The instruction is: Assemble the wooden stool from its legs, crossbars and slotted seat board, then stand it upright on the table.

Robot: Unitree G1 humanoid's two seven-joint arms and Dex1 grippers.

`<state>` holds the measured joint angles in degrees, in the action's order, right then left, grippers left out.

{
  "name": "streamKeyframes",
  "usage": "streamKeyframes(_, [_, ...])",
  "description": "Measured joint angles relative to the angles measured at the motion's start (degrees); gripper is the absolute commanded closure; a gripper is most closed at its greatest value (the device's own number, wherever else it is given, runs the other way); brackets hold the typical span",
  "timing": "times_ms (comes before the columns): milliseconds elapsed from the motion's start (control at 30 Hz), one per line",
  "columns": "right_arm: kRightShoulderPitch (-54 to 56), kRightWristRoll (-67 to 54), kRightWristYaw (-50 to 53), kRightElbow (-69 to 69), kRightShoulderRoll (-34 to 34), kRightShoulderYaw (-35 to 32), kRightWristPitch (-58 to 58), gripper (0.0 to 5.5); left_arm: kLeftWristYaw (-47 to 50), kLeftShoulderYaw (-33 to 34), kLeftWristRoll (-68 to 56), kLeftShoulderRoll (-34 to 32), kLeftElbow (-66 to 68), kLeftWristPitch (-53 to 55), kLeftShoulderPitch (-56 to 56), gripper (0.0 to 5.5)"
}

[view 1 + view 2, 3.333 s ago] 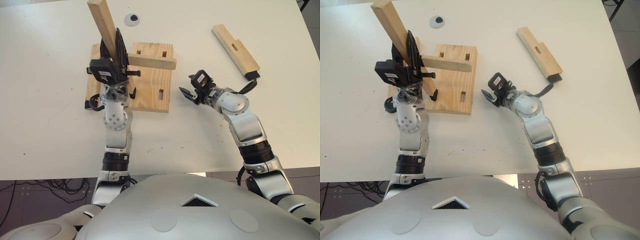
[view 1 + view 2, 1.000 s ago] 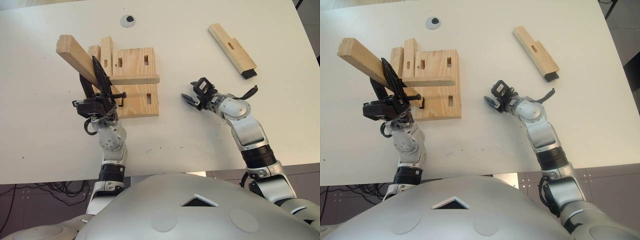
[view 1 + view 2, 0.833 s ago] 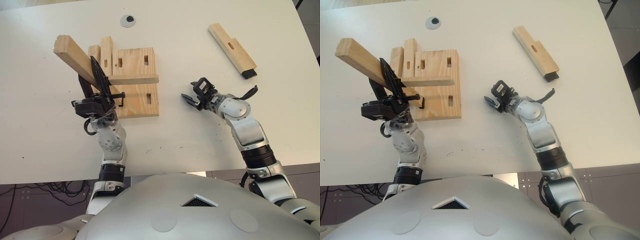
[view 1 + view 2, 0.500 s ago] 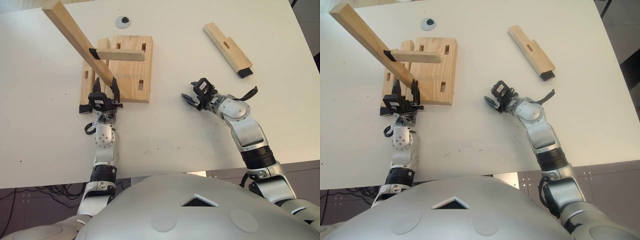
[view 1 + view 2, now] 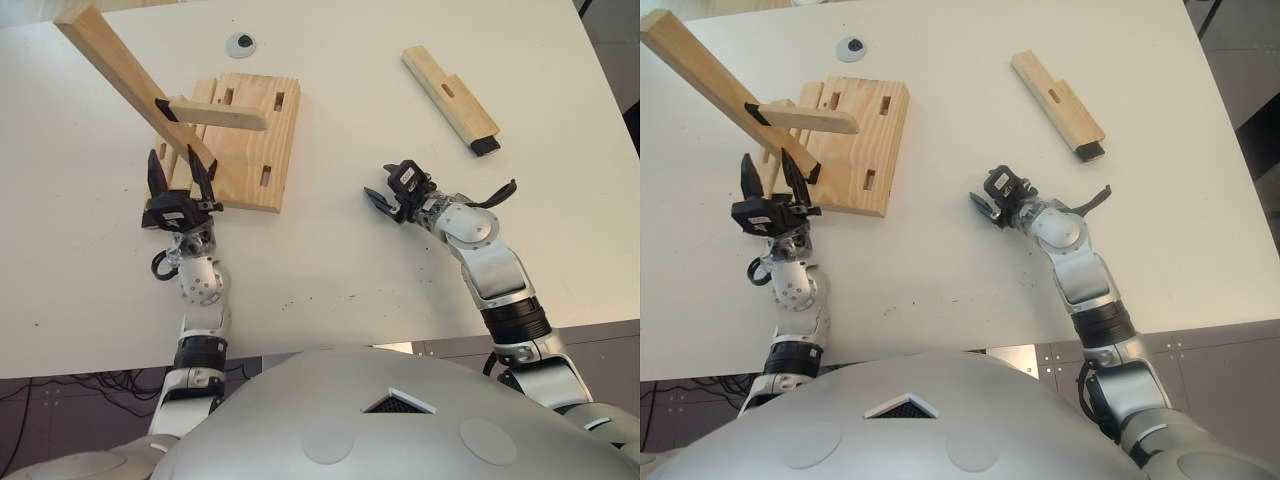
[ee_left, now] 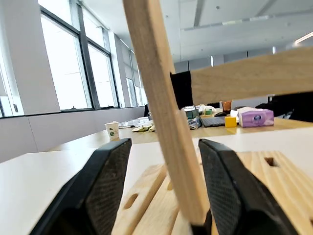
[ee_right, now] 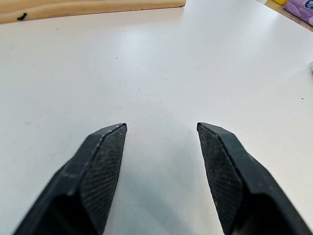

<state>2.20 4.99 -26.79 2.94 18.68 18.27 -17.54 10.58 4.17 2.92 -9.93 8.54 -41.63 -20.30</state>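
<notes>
The slotted seat board (image 5: 250, 150) lies flat on the white table (image 5: 330, 280). A wooden leg (image 5: 120, 70) stands up from its near left corner, with a crossbar (image 5: 220, 113) sticking out of it to the right over the board. My left gripper (image 5: 178, 168) is open just in front of the leg's foot; in the left wrist view the leg (image 6: 161, 107) rises between the spread fingers (image 6: 105, 191) with a gap. My right gripper (image 5: 380, 198) rests open and empty on the bare table right of the board. A loose slotted leg (image 5: 448, 88) lies at the far right.
Another slotted wooden piece (image 5: 205, 92) lies along the board's left edge. A small round black-and-white object (image 5: 239, 42) sits at the table's far side. Bare table stretches between the board and the loose leg.
The left gripper tilted the leg with its crossbar from nearly upright to a lean to the left, then opened and drew back a little. The right arm kept still. The camera shifted.
</notes>
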Motion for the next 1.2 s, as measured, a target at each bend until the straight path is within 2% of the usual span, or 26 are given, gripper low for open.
streamKeyframes(33, [-0.1,0.0,0.4,0.1,0.0,-0.2,0.3,2.84,-0.2,1.0,0.8,-0.4,-4.7,2.6,-3.2,2.99])
streamKeyframes(100, [-0.3,0.1,1.0,0.0,0.0,-0.1,0.5,2.84,-1.0,3.5,1.7,-1.6,-15.5,9.9,-3.1,3.37])
streamKeyframes(167, [-0.5,0.1,1.6,-0.2,-0.1,0.0,0.8,2.84,-1.1,6.8,1.1,-5.4,-24.8,21.1,6.9,3.6])
streamKeyframes(267, [-0.4,0.0,2.0,-0.6,-0.2,0.2,2.1,2.84,-2.4,10.0,-5.7,-13.1,-27.6,35.1,28.6,4.14])
streamKeyframes(433, [0.6,0.1,2.4,-2.0,-0.3,1.0,3.6,2.84,-10.0,10.9,-20.9,-19.5,-22.8,60.2,55.1,4.81])
streamKeyframes(500, [1.1,0.0,2.8,-2.8,-0.3,1.4,4.3,2.84,-12.2,11.3,-26.8,-20.2,-17.7,72.5,62.9,5.23])
streamKeyframes(600, [2.0,0.2,4.0,-4.6,-1.3,2.4,4.5,2.84,-15.0,12.3,-33.2,-22.9,-4.4,92.9,75.4,5.48])
streamKeyframes(700, [2.8,0.8,4.8,-5.8,-2.7,3.0,4.5,2.84,-17.5,11.2,-32.3,-26.7,0.8,96.6,83.2,5.48])
streamKeyframes(833, [3.1,1.3,5.2,-6.9,-2.8,3.2,4.6,2.84,-18.9,9.7,-31.0,-27.4,1.2,100.2,82.0,5.48])
streamKeyframes(933, [3.2,1.2,5.4,-6.8,-2.7,3.1,5.3,2.84,-18.6,9.6,-31.2,-23.6,-2.7,104.9,68.4,5.48])
streamKeyframes(1033, [3.2,1.2,5.8,-6.9,-2.5,3.0,6.1,2.84,-18.7,9.5,-30.2,-23.6,-9.2,99.4,60.8,5.48])
streamKeyframes(1200, [3.1,1.2,5.7,-7.7,-2.3,3.1,6.1,2.84,-18.4,9.6,-28.4,-23.2,-12.9,93.8,55.9,5.48])
